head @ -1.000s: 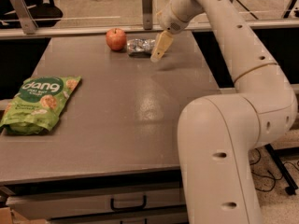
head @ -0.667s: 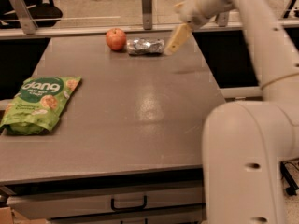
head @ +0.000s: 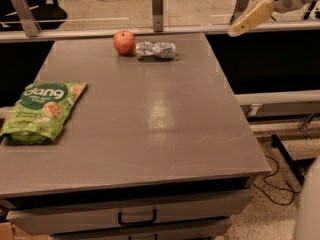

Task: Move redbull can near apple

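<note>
The redbull can (head: pixel 156 50) lay on its side just beside the apple (head: pixel 124 41), near the table's (head: pixel 165 139) far edge at upper centre. The gripper (head: pixel 248 19) hung at upper right, beyond the right edge; its opening could not be told. A green snack bag (head: pixel 42 111) lay at the left edge.

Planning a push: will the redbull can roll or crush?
Lying on its side, the redbull can probably rolls easily. Its wrinkled skin suggests it is light and dents readily. The gripper hangs beyond the table's far right corner.
</note>
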`<state>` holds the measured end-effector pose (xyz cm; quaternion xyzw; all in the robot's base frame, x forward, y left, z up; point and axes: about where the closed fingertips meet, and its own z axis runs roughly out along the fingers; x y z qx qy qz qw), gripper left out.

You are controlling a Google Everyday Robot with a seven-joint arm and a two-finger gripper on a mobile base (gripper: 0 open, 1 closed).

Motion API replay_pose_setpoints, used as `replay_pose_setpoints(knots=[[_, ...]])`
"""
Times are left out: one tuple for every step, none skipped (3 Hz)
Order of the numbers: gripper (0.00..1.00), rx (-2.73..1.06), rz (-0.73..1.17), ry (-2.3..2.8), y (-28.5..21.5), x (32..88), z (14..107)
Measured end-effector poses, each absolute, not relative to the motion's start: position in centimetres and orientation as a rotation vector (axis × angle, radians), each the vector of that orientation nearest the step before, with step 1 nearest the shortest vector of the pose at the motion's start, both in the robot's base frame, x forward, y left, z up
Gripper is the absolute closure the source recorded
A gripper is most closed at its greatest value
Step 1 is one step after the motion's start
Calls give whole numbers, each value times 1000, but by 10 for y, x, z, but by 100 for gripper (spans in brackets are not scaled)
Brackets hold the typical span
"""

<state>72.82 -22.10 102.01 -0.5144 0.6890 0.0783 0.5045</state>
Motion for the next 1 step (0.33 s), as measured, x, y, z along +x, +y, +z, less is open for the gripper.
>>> replay_pose_setpoints(knots=[[0,-1228,173,1669,-233,722,1024]])
